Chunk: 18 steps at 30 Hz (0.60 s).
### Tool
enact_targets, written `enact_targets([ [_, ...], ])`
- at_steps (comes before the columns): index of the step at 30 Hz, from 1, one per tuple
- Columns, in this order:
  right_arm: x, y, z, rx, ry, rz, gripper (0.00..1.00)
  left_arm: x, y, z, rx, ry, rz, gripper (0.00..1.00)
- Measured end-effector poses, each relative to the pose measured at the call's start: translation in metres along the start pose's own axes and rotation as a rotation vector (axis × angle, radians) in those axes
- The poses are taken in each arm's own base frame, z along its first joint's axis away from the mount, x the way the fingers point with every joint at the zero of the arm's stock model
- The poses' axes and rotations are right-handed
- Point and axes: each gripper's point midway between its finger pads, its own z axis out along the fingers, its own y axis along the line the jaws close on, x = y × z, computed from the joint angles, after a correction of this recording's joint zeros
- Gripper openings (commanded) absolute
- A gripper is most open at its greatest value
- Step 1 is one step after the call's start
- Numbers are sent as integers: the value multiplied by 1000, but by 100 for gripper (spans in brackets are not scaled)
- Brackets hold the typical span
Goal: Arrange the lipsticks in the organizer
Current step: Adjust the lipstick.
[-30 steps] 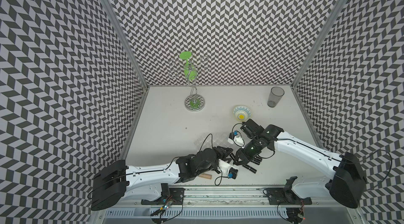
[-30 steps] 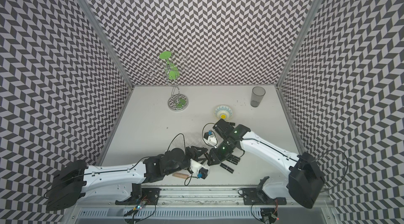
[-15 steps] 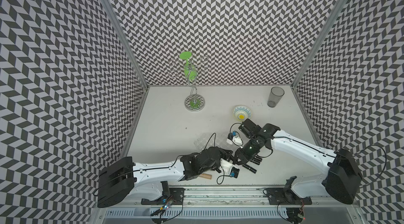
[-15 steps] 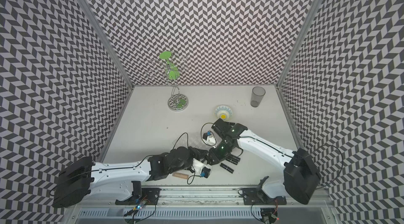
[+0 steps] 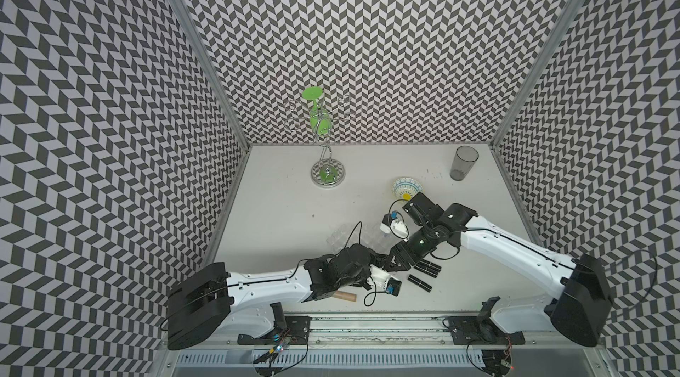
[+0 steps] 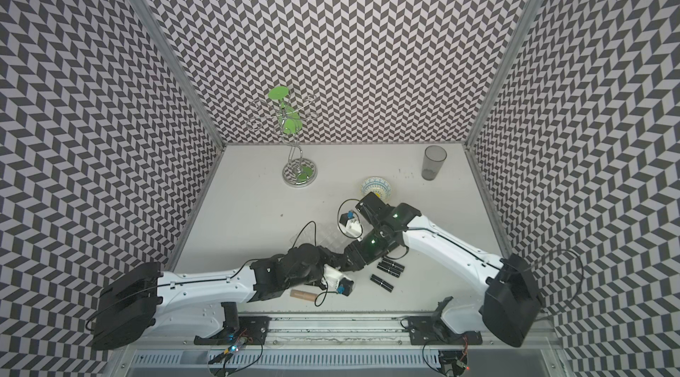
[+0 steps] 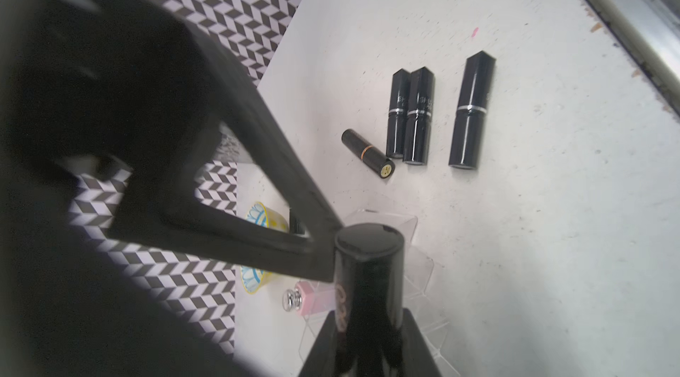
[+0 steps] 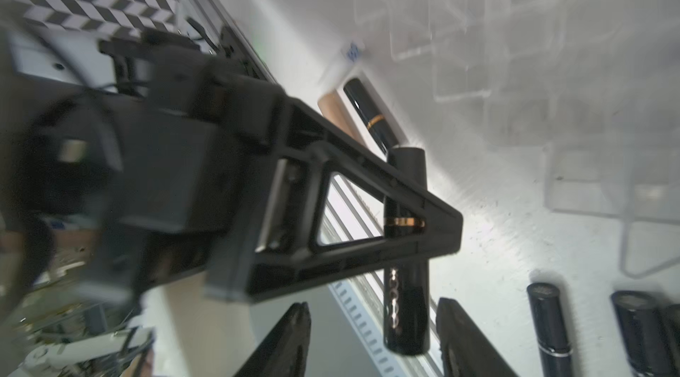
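Where the two arms meet above the front part of the table, one lipstick hangs in mid-air between them, clear of the surface.

Organizer: a clear acrylic rack of square cells, standing on the table just behind the meeting point. A pink tube with a silver end lies at its edge; whether it sits in a cell cannot be told.

Left gripper: the fingers are clenched on the held lipstick, which rises from between them.

Right gripper: the fingers are spread and stand on either side of the same tube, with a gap showing on both sides.

Loose lipsticks: three black silver-banded tubes lie flat on the table, two touching and one apart. A shorter orange-banded tube lies beside them. A beige tube rests near the left arm.

Gold band: it marks where the left fingers cross the held lipstick.

Handling, as a judgement: the tube is probably light and rigid, with a glossy round barrel that can twist or slip between flat pads. A firm hold across the barrel near the band seems best. That leaves one end free to enter a cell upright.
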Motion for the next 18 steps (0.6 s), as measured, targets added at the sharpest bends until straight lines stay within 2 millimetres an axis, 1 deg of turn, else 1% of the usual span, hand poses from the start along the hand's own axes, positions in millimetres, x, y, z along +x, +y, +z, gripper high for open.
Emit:
enact_targets([
  [2, -11, 7, -20, 13, -108, -20, 59, 0, 12, -1, -1, -4, -85, 17],
  [3, -17, 11, -30, 11, -171, -33, 57, -3, 24, -2, -15, -17, -139, 18],
  [5, -28, 21, -48, -3, -318, -65, 53, -11, 41, -4, -26, -58, -227, 17],
  [7, -36, 28, -64, -28, -468, -88, 53, -21, 46, -7, -9, -113, -302, 17],
  [8, -37, 30, -70, -41, -533, -95, 53, -25, 45, -8, 10, -138, -349, 13],
  [9, -37, 31, -75, -51, -591, -97, 53, -26, 44, -8, 31, -157, -395, 6],
  [10, -38, 30, -78, -57, -640, -95, 53, -28, 43, -9, 54, -177, -445, 1],
  [11, -40, 29, -82, -60, -693, -90, 53, -29, 43, -10, 79, -200, -508, 0],
  [13, -43, 25, -90, -58, -777, -79, 54, -28, 48, -13, 108, -245, -633, 1],
  [14, -42, 24, -90, -61, -796, -75, 54, -27, 56, -15, 104, -272, -697, 4],
  [15, -40, 23, -87, -67, -802, -71, 54, -27, 66, -17, 90, -302, -753, 5],
  [17, -36, 17, -77, -77, -801, -63, 53, -28, 86, -23, 56, -370, -847, 6],
  [18, -34, 15, -71, -86, -795, -58, 53, -30, 91, -26, 54, -397, -877, 5],
])
